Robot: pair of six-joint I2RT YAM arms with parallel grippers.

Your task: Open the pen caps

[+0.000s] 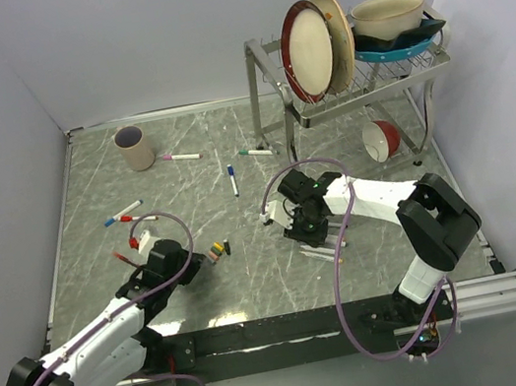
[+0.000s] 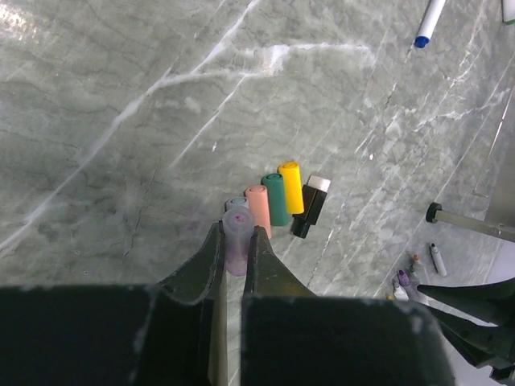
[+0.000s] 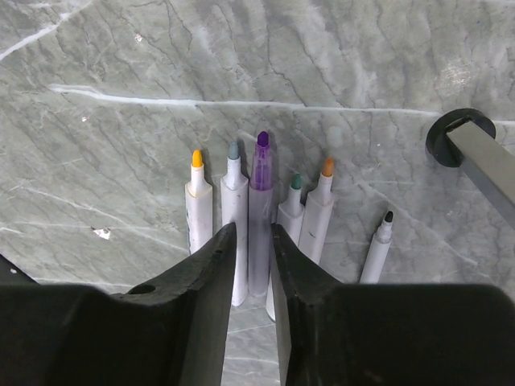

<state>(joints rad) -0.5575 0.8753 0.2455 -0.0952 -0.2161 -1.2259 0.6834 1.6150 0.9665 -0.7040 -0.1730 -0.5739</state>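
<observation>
My left gripper (image 2: 238, 241) is shut on a translucent purple pen cap (image 2: 238, 227) and holds it low at the near end of a row of loose caps: grey (image 2: 236, 203), pink (image 2: 258, 207), green (image 2: 275, 199), yellow (image 2: 291, 186) and black (image 2: 311, 206). The row also shows in the top view (image 1: 216, 251), just right of the left gripper (image 1: 196, 261). My right gripper (image 3: 251, 233) is slightly open astride a purple-tipped pen (image 3: 261, 193). That pen lies in a row of uncapped pens with yellow (image 3: 197, 205), grey (image 3: 234, 193), green (image 3: 291, 213), orange (image 3: 320, 213) and black (image 3: 378, 245) tips.
Capped pens lie further back: pink (image 1: 179, 156), green (image 1: 256, 152), blue (image 1: 233, 179), and red and blue (image 1: 124, 215). A cup (image 1: 135, 147) stands back left. A dish rack (image 1: 357, 75) with plates and bowls stands back right, its foot (image 3: 463, 137) close to the pens.
</observation>
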